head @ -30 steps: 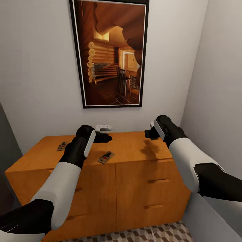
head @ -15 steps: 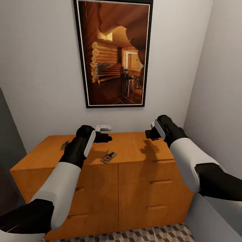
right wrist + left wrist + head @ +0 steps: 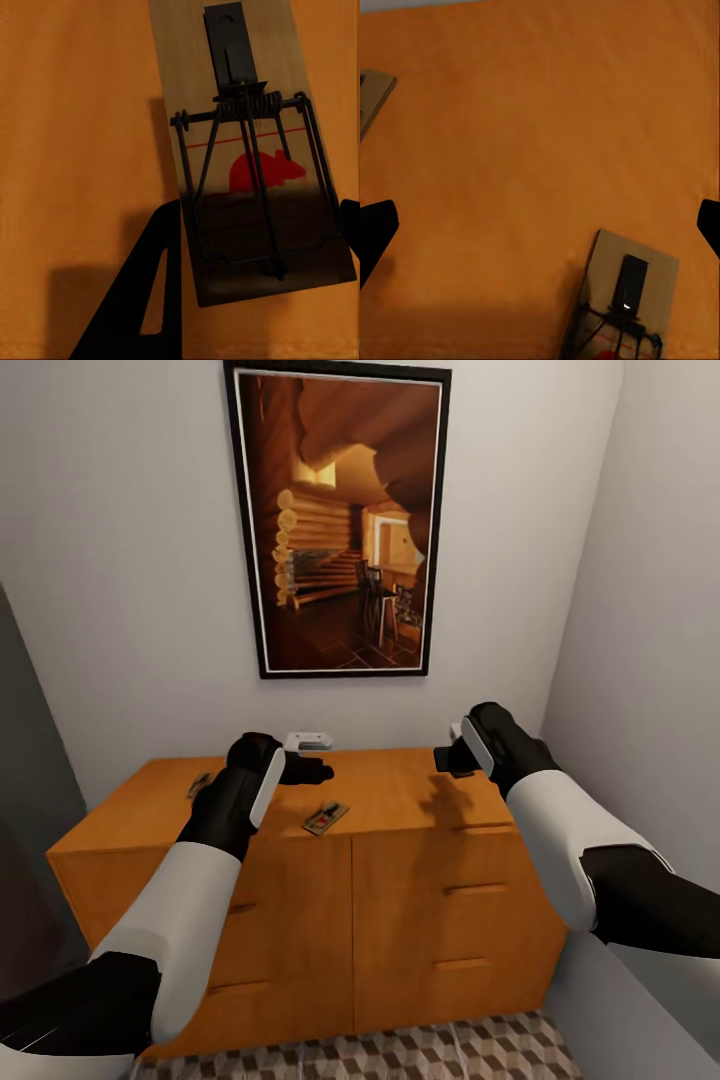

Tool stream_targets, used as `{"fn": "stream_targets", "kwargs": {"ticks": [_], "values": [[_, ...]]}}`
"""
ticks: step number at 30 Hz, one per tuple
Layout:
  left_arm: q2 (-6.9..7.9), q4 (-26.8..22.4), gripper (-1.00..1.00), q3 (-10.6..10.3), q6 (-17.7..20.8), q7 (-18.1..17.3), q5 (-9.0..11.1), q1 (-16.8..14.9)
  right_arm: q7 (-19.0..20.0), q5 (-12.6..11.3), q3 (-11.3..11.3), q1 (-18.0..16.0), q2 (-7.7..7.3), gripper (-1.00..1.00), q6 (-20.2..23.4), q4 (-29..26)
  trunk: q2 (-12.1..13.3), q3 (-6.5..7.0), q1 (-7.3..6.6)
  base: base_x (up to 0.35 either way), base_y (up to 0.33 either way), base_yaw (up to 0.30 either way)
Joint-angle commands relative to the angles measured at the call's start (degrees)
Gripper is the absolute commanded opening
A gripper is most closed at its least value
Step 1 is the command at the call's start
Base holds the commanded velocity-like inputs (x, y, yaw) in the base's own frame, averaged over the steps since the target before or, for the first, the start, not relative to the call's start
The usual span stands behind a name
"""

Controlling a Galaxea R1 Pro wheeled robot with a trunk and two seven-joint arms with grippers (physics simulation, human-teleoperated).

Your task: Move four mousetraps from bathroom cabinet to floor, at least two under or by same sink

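Observation:
The orange-brown cabinet (image 3: 400, 880) stands against the wall. One mousetrap (image 3: 325, 818) lies flat on its top near the front edge. A second mousetrap (image 3: 198, 785) peeks out behind my left forearm. My left gripper (image 3: 312, 768) hovers open over the top, with a mousetrap (image 3: 628, 305) lying below between its spread fingertips (image 3: 375, 232) and the corner of another mousetrap (image 3: 370, 96) at the edge. My right gripper (image 3: 446, 760) hangs above the cabinet's right part. There a mousetrap (image 3: 247, 150) with a red mouse print sits between its fingers (image 3: 169, 247), which touch both long edges.
A small white part of my left gripper shows against the wall. A framed picture (image 3: 340, 520) hangs above the cabinet. A wall (image 3: 650, 610) closes in on the right and a dark panel (image 3: 20, 760) on the left. Cube-patterned floor tiles (image 3: 400, 1050) run below.
The whole view has shifted: the cabinet sits slightly further off and to the right, and more floor shows. Both arms keep their pose, and the left arm now covers more of the left mousetrap.

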Motion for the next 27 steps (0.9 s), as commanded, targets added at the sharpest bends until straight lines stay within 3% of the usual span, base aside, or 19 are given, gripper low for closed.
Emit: {"fn": "stream_targets", "kwargs": {"ticks": [1,8,17,27], "values": [[0.02,0.0,1.0,0.0,0.2,0.0,0.1,0.0,-0.1,-0.2,0.2,0.0,-0.03,-1.0,0.2,0.0,0.0,-0.06,-0.03,-0.281,0.0,0.0],[0.08,0.0,1.0,0.0,0.2,0.0,0.1,0.0,-0.1,-0.2,0.2,0.0,-0.03,-1.0,0.2,0.0,0.0,-0.06,-0.03,-0.195,0.0,0.0],[0.1,0.1,1.0,0.0,0.2,0.0,0.0,0.0,0.0,-0.2,0.2,0.0,-0.04,-1.0,0.2,0.0,0.0,-0.06,-0.03,-0.034,0.0,-0.007],[0.1,0.1,1.0,0.0,0.2,0.0,0.2,0.0,0.1,-0.1,0.3,0.0,0.08,-1.0,0.2,0.0,0.0,-0.06,-0.03,-0.003,0.0,-0.17]]}}
